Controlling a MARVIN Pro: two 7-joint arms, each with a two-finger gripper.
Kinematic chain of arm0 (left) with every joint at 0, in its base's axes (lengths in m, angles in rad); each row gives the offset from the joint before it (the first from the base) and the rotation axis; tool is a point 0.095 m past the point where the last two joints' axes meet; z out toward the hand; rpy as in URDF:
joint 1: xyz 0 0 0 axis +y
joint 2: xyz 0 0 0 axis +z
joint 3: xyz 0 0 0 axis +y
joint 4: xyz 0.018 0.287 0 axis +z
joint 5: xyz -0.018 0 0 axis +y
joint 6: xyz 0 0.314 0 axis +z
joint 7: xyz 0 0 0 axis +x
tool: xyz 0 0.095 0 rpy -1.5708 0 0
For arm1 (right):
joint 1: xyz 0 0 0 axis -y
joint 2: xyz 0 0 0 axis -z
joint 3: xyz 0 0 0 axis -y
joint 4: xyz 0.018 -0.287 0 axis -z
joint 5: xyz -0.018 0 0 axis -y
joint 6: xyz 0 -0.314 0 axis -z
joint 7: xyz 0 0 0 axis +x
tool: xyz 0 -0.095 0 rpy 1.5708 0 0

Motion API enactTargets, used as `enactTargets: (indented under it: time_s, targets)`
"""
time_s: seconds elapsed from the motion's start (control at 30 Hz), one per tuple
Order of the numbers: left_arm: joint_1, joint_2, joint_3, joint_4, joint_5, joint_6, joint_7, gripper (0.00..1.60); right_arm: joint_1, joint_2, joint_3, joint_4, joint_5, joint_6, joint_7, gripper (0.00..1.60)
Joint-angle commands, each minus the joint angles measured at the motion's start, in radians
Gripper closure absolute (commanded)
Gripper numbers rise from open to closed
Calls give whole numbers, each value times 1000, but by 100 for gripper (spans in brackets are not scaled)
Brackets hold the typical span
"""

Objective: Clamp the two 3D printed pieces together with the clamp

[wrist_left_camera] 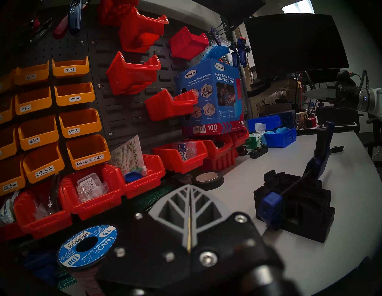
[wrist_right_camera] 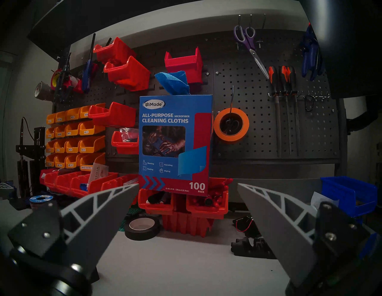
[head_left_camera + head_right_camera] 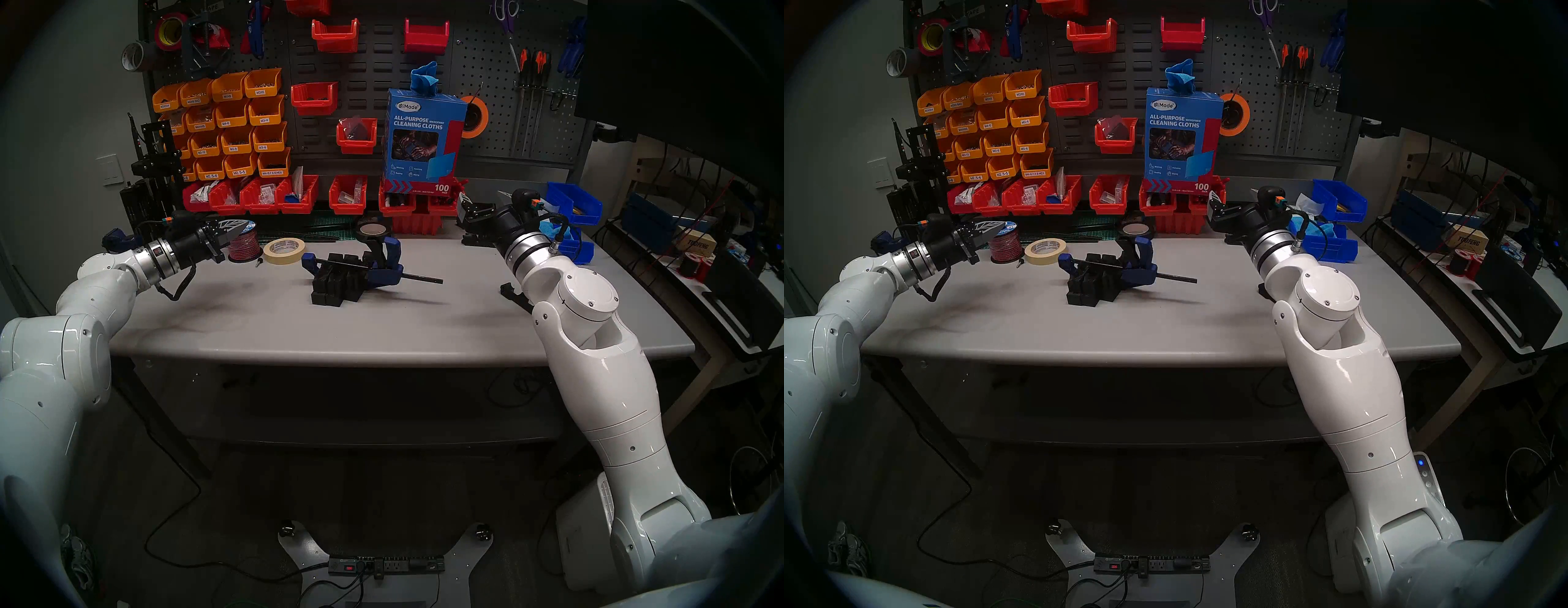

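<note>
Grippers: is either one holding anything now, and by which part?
Nothing is held. The left gripper is shut empty; the right gripper is open, clear of the clamp.

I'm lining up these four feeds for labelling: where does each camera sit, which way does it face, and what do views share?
Head stereo left: on the head, looking down at the table; both arms show, with the left gripper and right gripper.
Head stereo right: nearly the same view.
Left wrist: faces across the bench at the clamp on the two 3D printed pieces; its shut fingers show.
Right wrist: faces the cleaning cloths box; its open fingers show.
Shared: all four views show that box.
</note>
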Motion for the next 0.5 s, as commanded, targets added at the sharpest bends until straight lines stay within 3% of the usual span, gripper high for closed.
enactTargets:
  time_s: [0.0, 0.47]
  targets:
    - [-39, 3, -16, -19, -16, 1, -6, 160, 14, 1, 2, -41, -13, -8, -9, 0]
    - [-39, 3, -22, -19, -12, 1, -9, 160, 13, 2, 0, -43, -16, -8, -14, 0]
